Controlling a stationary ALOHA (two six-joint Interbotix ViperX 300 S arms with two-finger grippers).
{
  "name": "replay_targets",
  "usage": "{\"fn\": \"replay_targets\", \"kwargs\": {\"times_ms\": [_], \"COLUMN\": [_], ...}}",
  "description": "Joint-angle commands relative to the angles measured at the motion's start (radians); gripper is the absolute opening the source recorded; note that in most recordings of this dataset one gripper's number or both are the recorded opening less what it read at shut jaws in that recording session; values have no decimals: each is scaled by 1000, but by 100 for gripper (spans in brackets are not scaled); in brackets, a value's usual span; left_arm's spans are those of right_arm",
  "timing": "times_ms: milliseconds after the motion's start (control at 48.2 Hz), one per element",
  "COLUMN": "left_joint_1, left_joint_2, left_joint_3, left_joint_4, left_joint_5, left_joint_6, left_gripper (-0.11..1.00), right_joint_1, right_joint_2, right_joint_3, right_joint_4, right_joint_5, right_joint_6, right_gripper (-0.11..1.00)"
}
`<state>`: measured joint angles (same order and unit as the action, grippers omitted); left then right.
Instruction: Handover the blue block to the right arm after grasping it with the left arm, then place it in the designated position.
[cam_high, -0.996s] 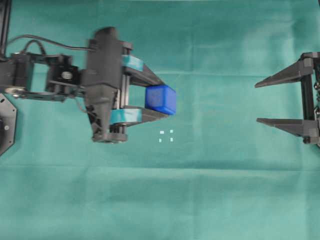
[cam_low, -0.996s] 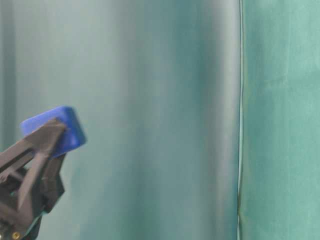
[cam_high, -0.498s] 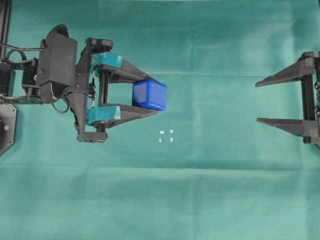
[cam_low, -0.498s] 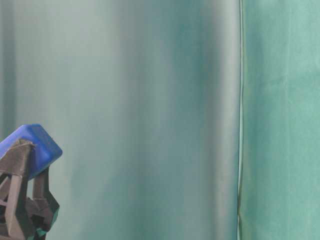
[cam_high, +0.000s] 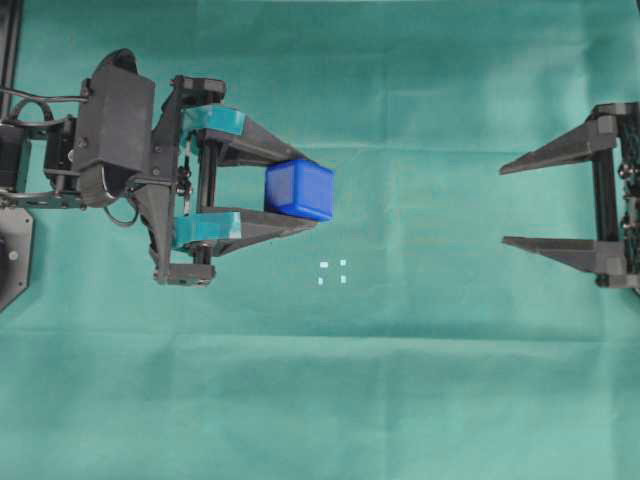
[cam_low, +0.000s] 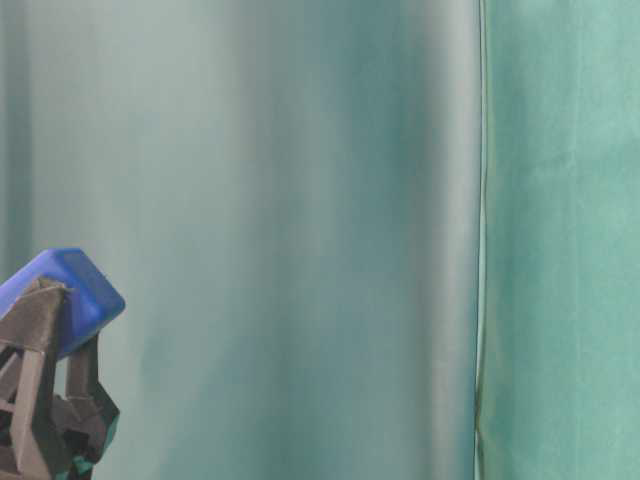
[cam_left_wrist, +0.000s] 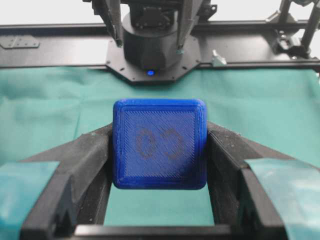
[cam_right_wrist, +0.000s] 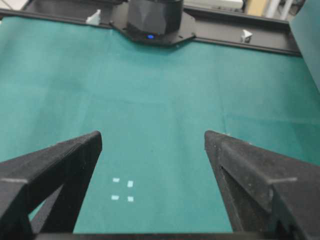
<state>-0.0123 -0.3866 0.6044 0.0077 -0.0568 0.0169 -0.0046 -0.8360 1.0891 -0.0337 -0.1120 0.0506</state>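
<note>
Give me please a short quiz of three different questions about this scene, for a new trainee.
1. True or false: the blue block rests on the green cloth.
2. Which gripper has nothing between its jaws?
A. the left gripper
B. the right gripper
3. Fill in: the four white marks are ____ (covered / uncovered).

Key
1. False. The table-level view shows the block held up in the air.
2. B. The right gripper is wide open and far from the block; the left gripper is shut on the block.
3. Uncovered. Only green cloth lies between them.
</note>
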Motion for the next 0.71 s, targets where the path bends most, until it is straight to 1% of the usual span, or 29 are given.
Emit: {"fn": "replay_targets", "kwargs": {"times_ms": [0,290,415,498,622,685], "left_joint_1": [2,2,2,2,2,2], "left_joint_2": [-17,-17,-17,-17,-17,-17], "left_joint_3": [-12,-14,-14,-14,-14,-12], "left_joint_4": [-3,-3,-3,-3,-3,-5], "left_joint_5": [-9,-9,-9,-9,-9,-9], "left_joint_6": [0,0,0,0,0,0], "left_gripper": [47,47,47,47,47,47], "right_joint_1": [-2,-2,-2,0,2,6], "right_joint_2": [20,103,114,112,110,112], "right_joint_3": [-40,-91,-100,-103,-114,-121], "right_joint_4": [-6,-23,-23,-32,-112,-175], "right_joint_5": [-14,-46,-46,-46,-46,-46], "right_joint_6": [-2,-2,-2,-12,-64,-110], "right_gripper": [94,94,94,94,94,94]}}
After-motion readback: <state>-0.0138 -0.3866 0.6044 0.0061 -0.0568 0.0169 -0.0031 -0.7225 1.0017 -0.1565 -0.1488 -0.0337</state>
